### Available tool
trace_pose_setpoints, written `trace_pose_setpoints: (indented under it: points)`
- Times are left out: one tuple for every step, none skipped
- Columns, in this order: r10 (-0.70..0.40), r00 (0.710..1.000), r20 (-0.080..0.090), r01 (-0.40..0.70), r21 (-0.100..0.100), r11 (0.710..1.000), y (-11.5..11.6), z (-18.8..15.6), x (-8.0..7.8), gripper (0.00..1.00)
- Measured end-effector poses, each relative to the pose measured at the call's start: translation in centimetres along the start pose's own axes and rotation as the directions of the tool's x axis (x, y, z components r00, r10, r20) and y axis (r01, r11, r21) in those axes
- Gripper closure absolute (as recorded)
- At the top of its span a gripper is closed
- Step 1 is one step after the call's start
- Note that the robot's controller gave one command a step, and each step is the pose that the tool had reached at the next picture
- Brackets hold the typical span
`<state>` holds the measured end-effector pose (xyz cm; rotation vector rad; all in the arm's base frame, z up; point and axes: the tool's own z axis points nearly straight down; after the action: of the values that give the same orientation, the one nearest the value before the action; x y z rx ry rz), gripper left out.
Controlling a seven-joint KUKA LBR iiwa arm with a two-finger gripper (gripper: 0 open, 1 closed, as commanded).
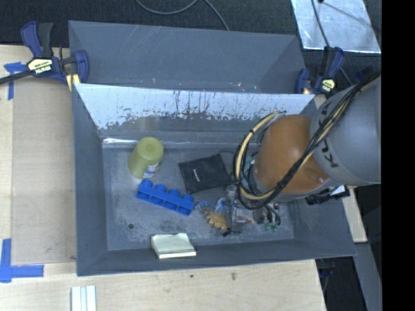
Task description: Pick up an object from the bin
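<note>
Gripper [238,216] sits low near the bin's [91,193] front right corner, beside small tan-and-blue clutter [216,218]. I cannot tell whether it is open. Blue brick [165,197] lies left.

Arm [350,135] lettering partly hidden; nothing legible.

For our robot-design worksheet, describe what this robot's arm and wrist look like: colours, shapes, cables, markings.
The arm is a thick, rounded silver-grey link with dark lettering on its side. Its wrist wears a smooth, bulbous orange cover. Black and yellowish cables loop around that cover down to the small dark gripper.
</note>
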<state>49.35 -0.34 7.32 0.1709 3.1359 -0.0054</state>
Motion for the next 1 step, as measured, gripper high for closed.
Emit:
trace_pose_setpoints:
  points:
    - [0.0, 1.0, -0.001, 0.0, 0.0, 1.0, -0.01, -0.32, 0.09, 1.0]
